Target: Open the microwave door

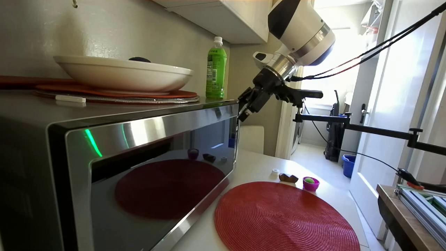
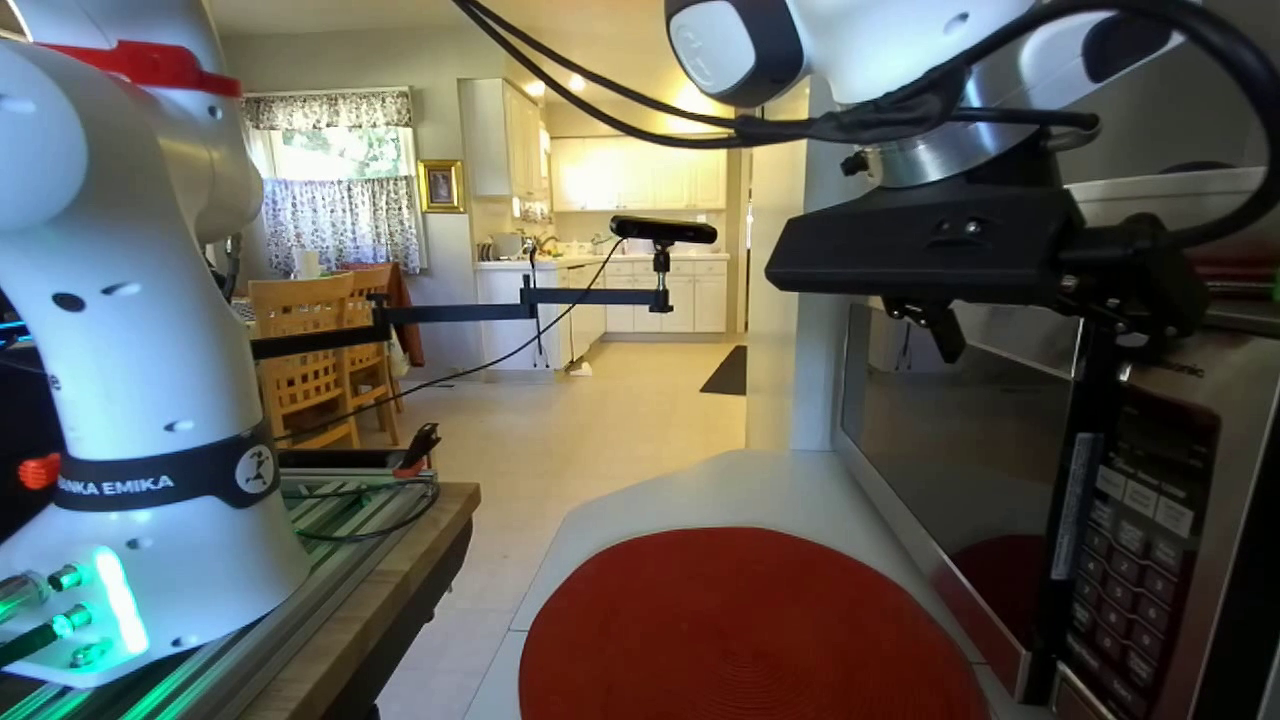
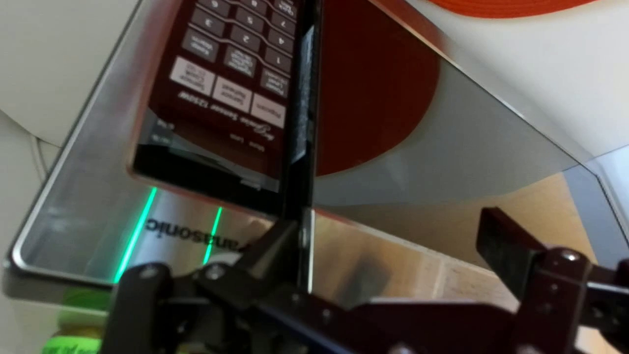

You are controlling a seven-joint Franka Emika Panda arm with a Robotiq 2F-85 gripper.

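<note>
The microwave door [image 1: 153, 188], steel-framed with dark reflective glass, shows in both exterior views [image 2: 960, 450] and the wrist view [image 3: 383, 182]. It appears slightly ajar: a dark gap with a label strip shows between its free edge and the keypad panel [image 3: 236, 64]. My gripper [image 3: 390, 233] is open at the door's upper corner on the keypad side. In the wrist view, one finger is at the gap by the door's edge; the other is out in front of the door. Contact cannot be told. The gripper also shows in both exterior views [image 1: 245, 107] [image 2: 1035, 345].
A round red placemat [image 1: 285, 216] lies on the counter before the microwave. A pink cup [image 1: 310, 184], a brown object [image 1: 288, 178] and a white roll [image 1: 275, 172] stand beyond it. A white bowl [image 1: 122, 75] and a green bottle [image 1: 216, 69] stand on the microwave.
</note>
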